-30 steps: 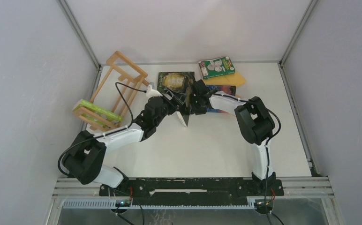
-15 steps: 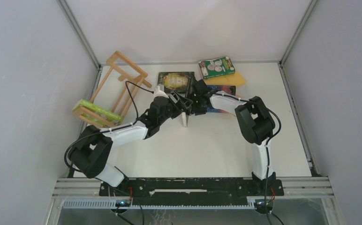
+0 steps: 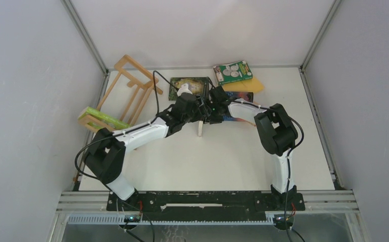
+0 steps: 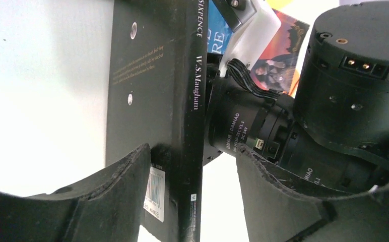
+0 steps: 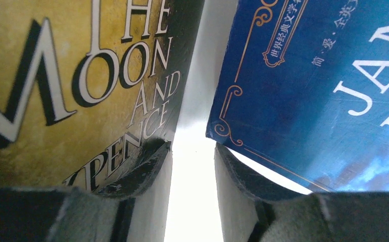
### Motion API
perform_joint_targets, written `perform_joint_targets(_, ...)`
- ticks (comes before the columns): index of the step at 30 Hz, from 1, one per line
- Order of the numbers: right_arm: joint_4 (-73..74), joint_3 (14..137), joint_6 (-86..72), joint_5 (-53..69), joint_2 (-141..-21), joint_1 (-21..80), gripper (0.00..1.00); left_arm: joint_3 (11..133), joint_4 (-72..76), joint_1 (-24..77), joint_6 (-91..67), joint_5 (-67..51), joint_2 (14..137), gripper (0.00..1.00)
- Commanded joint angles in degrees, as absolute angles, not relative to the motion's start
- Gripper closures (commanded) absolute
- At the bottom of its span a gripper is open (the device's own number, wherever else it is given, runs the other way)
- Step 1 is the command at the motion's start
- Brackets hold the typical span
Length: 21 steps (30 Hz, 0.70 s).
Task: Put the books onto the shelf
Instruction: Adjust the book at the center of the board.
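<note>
Black matte paperback upright on edge, between left claw pads.

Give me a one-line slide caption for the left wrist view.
Left claw straddling the spine of an upright black book, right arm close beside it.

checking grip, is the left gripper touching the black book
touching, one side: left wrist view shows the left gripper with one finger on the black book, other finger clear

An upright book is seen between the left gripper's jaws, against the left one. A second book is found just beyond the right gripper's right jaw, a cover beyond its left.
</note>
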<state>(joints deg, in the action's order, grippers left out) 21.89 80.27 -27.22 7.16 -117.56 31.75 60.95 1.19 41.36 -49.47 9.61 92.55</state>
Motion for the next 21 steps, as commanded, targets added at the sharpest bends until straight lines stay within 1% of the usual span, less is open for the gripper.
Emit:
perform_joint_targets(1,26.2,77.8,-27.3,7.1,-118.3,31.5,0.55,68.9,-8.6,43.1,-43.8,14.2,95.2,0.34)
perform_joint_targets(10,25.5,77.5,-27.9,7.7,-117.6,30.5,0.56,77.3,-17.8,43.3,-38.5,20.9,98.7,0.38)
perform_joint_targets(14,25.4,77.6,-28.2,8.0,-117.6,30.3,0.56,80.6,-20.4,43.3,-36.2,22.4,100.1,0.42)
perform_joint_targets(21,25.3,77.5,-28.4,8.0,-117.6,30.1,0.57,85.3,-23.4,43.3,-33.1,23.2,103.0,0.51)
